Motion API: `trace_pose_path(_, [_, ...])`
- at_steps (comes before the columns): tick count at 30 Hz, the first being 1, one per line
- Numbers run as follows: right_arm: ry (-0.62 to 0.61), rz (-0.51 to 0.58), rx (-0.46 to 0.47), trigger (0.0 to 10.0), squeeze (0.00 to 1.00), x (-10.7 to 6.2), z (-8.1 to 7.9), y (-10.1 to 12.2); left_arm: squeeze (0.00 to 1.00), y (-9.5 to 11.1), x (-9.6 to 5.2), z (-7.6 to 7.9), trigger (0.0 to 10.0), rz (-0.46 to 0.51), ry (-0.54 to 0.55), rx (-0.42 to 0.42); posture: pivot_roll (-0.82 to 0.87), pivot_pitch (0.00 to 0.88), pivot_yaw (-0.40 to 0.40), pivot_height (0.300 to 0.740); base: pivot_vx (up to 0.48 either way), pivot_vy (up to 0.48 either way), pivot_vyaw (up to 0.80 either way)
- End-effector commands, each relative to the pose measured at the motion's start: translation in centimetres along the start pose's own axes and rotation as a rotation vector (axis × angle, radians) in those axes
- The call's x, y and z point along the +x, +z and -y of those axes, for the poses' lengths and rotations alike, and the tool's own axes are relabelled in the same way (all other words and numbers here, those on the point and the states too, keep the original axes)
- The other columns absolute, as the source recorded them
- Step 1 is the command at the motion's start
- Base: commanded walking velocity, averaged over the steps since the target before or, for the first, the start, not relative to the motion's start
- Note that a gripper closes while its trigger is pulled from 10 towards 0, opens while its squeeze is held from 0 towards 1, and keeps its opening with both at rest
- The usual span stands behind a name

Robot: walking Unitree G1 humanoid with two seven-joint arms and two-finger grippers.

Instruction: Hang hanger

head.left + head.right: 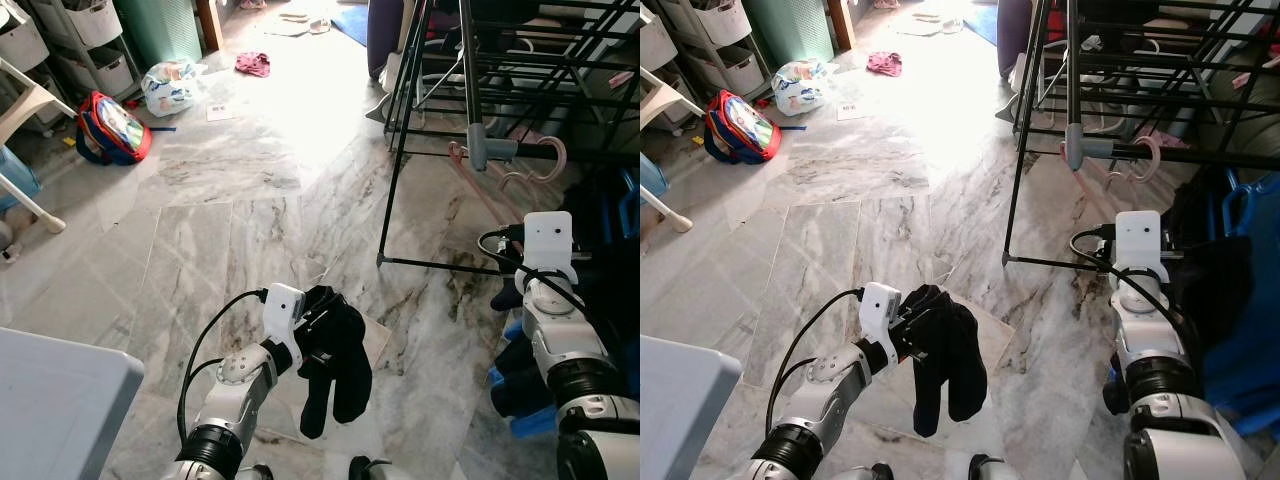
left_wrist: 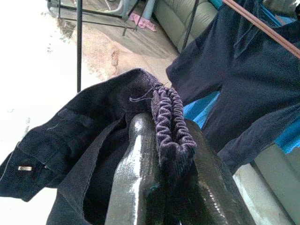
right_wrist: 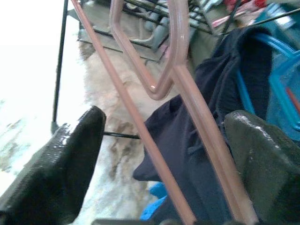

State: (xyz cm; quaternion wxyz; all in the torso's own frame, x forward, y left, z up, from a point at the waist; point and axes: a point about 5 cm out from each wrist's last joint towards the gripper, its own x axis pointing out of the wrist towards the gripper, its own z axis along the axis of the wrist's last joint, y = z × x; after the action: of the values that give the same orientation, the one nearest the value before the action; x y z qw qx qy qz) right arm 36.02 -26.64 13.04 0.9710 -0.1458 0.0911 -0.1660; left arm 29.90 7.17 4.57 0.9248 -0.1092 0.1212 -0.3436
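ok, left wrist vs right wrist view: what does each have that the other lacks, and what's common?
Left wrist view only: the left gripper shut on a dark garment, its ribbed waistband pinched between the fingers.
Right wrist view only: the right gripper's open fingers, with the pink hanger running between them but untouched.
Both: the pink hanger, the black drying rack's leg, the marble floor, and dark clothing over something blue.

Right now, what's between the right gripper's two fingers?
The pink hanger's thin bars run through the open right gripper, touching neither finger, as the right wrist view shows.
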Motion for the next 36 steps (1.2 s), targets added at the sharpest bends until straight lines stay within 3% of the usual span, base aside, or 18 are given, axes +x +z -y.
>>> trace_pose_path(1, [0.015,-0.021,0.012,1.0,0.0,0.36,0.81,0.1,0.0,0.12,0.03,0.05,10.0,-0.005,-0.004,0.021,-0.01,0.178,0.004,0.74,0.0,0.0,0.0])
trace_pose_path(2, [0.022,-0.023,0.009,0.0,0.0,0.43,0.85,0.14,0.0,0.15,0.02,0.02,10.0,-0.005,-0.003,0.022,-0.01,0.178,0.004,0.74,0.0,0.0,0.0])
trace_pose_path(5, [0.027,-0.028,0.01,0.0,0.0,0.61,1.12,0.27,0.0,0.2,-0.03,-0.1,10.0,-0.006,0.001,0.025,-0.01,0.175,0.003,0.74,0.0,0.0,0.0])
trace_pose_path(7, [0.034,-0.028,0.007,1.1,0.0,0.71,1.22,0.42,0.0,0.24,-0.04,-0.14,10.0,-0.005,0.003,0.026,-0.01,0.175,0.003,0.74,0.0,0.0,0.0])
trace_pose_path(9, [0.045,-0.033,0.004,3.5,0.0,0.83,1.27,0.54,0.0,0.26,-0.04,-0.19,10.0,-0.006,0.005,0.027,0.0,0.172,0.002,0.74,0.0,0.0,0.0])
trace_pose_path(10, [0.045,-0.033,0.004,3.5,0.0,0.83,1.27,0.54,0.0,0.26,-0.04,-0.19,10.0,-0.006,0.005,0.027,0.0,0.172,0.002,0.74,0.0,0.0,0.0])
trace_pose_path(11, [0.059,-0.041,0.001,4.4,0.0,0.92,1.26,0.57,0.0,0.26,-0.04,-0.21,10.0,-0.007,0.007,0.029,0.0,0.172,0.001,0.74,0.0,0.0,0.0])
trace_pose_path(13, [0.07,-0.047,0.002,4.7,0.0,0.96,1.22,0.55,0.0,0.23,-0.04,-0.19,10.0,-0.009,0.007,0.032,0.0,0.172,0.001,0.74,0.0,0.0,0.0])
trace_pose_path(15, [0.077,-0.048,0.004,4.3,0.0,0.98,1.15,0.56,0.0,0.21,-0.05,-0.2,10.0,-0.012,0.008,0.035,0.0,0.172,0.001,0.74,0.0,0.0,0.0])
trace_pose_path(16, [0.095,-0.049,0.007,2.9,0.0,1.0,1.0,0.58,0.0,0.2,-0.04,-0.21,10.0,-0.014,0.009,0.039,0.0,0.172,0.0,0.74,0.0,0.0,0.0])
trace_pose_path(17, [0.095,-0.049,0.007,2.9,0.0,1.0,1.0,0.58,0.0,0.2,-0.04,-0.21,10.0,-0.014,0.009,0.039,0.0,0.172,0.0,0.74,0.0,0.0,0.0])
trace_pose_path(18, [0.103,-0.05,0.007,1.6,0.0,1.01,0.92,0.6,0.0,0.2,-0.04,-0.22,10.0,-0.015,0.01,0.04,0.0,0.172,0.001,0.74,0.0,0.0,0.0])
trace_pose_path(19, [0.116,-0.053,0.005,1.3,0.0,1.04,0.78,0.62,0.0,0.22,-0.05,-0.26,10.0,-0.016,0.011,0.041,0.0,0.172,0.0,0.74,0.0,0.0,0.0])
trace_pose_path(20, [0.12,-0.053,0.005,0.3,0.0,1.06,0.72,0.66,0.0,0.23,-0.05,-0.3,10.0,-0.017,0.012,0.042,0.0,0.172,0.001,0.74,0.0,0.0,0.0])
trace_pose_path(36, [0.128,-0.063,0.005,0.0,0.0,1.07,0.6,0.45,0.0,0.26,0.08,-0.2,10.0,-0.02,0.01,0.052,0.0,0.167,0.001,0.74,0.0,0.0,0.0])
